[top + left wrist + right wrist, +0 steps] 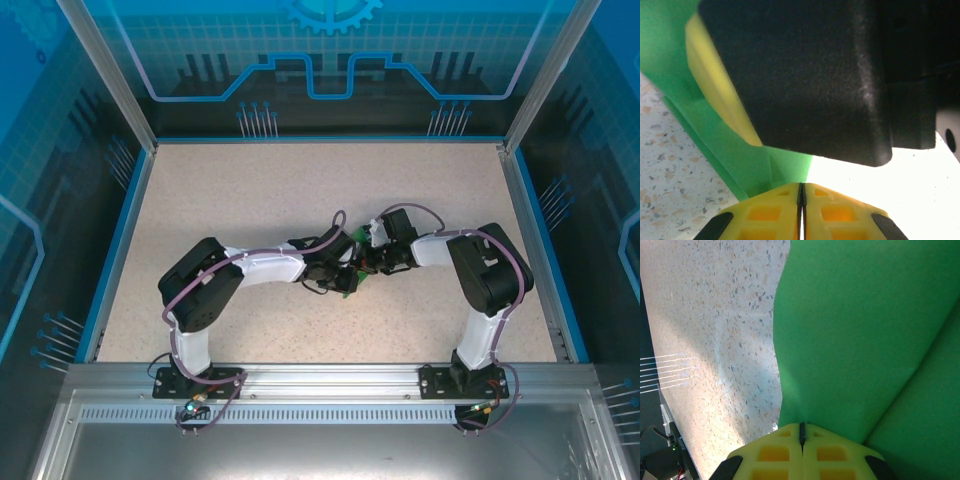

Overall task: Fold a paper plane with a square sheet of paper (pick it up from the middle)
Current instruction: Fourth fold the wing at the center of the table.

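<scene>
The green sheet of paper (350,284) is held off the table at its middle, between the two wrists. In the right wrist view it spreads wide (855,330) with a long crease running to the lower right, and its lower edge is pinched in my shut right gripper (801,426). In the left wrist view the paper (725,150) comes down to my left gripper (801,187), whose yellow fingers are slightly open at its corner. The right gripper's black body (805,75) and one yellow finger (715,80) press against the paper just above. From above, left gripper (345,268) and right gripper (368,262) nearly touch.
The speckled beige table (250,190) is ringed by a blue rim and metal frame posts (110,80). Both arm bases (200,380) are bolted at the near edge. Bare tabletop (705,340) lies under the paper.
</scene>
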`<state>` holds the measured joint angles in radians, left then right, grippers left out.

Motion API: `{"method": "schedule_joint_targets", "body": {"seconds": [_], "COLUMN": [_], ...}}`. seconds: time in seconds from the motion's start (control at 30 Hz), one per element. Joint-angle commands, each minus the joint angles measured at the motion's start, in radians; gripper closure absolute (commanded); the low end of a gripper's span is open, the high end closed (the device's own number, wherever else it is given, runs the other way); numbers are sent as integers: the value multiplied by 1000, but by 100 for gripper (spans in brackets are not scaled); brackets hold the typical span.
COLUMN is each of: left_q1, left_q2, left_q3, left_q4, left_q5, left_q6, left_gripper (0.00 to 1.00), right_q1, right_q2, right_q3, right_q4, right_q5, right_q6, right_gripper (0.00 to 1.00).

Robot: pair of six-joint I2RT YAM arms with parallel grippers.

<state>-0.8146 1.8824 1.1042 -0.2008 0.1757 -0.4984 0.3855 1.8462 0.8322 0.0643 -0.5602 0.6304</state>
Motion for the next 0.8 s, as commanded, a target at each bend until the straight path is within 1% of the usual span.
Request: {"method": "schedule_joint_targets", "body": {"seconds": [0.0,0.23,0.47,0.67,0.77], "left_q1": [-3,-4,-3,-5,-7], "left_q2": [7,-20,-16,-18,-31], "left_q3": [-48,-89,-112,-178,-208], "left_q4": [-32,-19,31,81,85], "left_q5": [-13,-12,35,73,72], "left_q6": [-10,-20,-44,-76,-81], "left_gripper": [89,89,89,90,90], "right_q1": [-8,-12,-15,-24,-26], "right_q2": [26,19,12,8,9], "right_q3": [-33,-33,-35,-39,-40], "right_q4": [-116,-121,-126,-128,-126], "right_q5": [70,72,77,79,84], "right_q6": [-28,-33,-35,-38,-37], "right_gripper": [96,96,96,96,96]}}
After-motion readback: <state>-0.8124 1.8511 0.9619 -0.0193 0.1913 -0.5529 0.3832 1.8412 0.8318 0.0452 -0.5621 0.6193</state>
